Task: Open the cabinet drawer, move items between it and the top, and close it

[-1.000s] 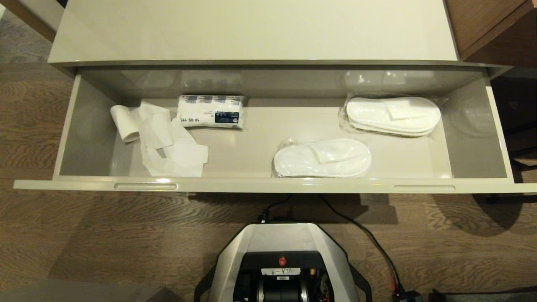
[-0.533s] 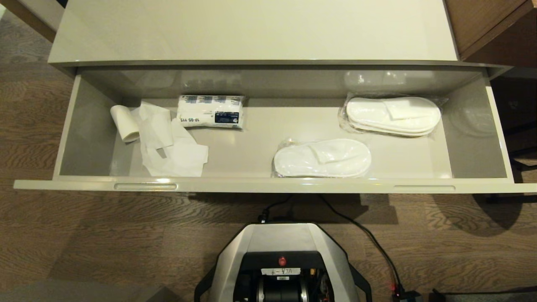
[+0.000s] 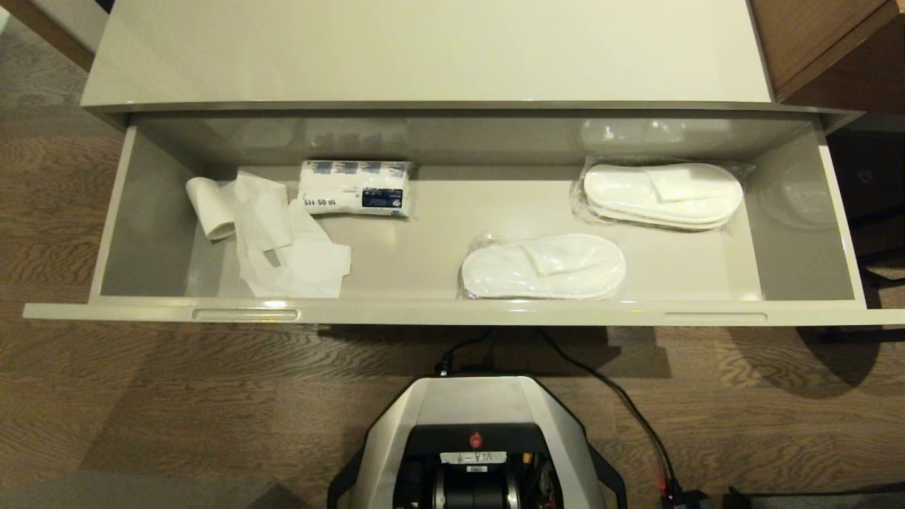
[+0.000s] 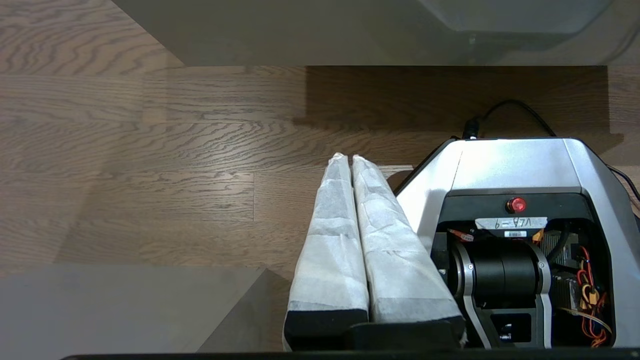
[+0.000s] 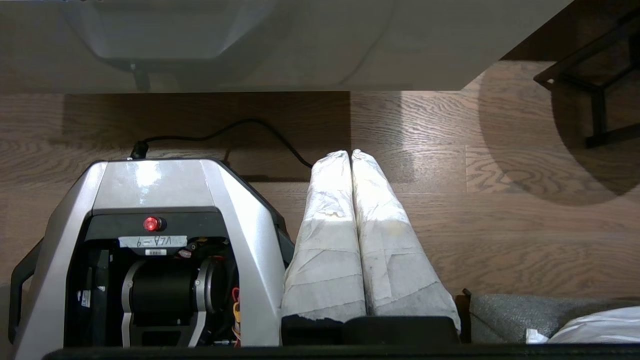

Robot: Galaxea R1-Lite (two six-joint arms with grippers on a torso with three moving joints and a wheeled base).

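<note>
The cabinet drawer (image 3: 452, 312) stands pulled out below the bare cream top (image 3: 424, 49). Inside lie a white paper roll (image 3: 210, 206) with its loose tail (image 3: 290, 247) at the left, a wrapped white pack with a blue label (image 3: 355, 187), one slipper pair (image 3: 543, 266) near the front and a second slipper pair (image 3: 663, 194) at the back right. Neither arm shows in the head view. My left gripper (image 4: 347, 158) hangs shut and empty over the floor beside my base. My right gripper (image 5: 350, 153) is likewise shut, holding nothing.
My base (image 3: 475, 438) stands on the wooden floor just before the drawer front, with a black cable (image 3: 622, 403) trailing to the right. Brown wooden furniture (image 3: 827, 42) adjoins the cabinet at the back right. A dark metal frame (image 5: 590, 100) stands on the floor to the right.
</note>
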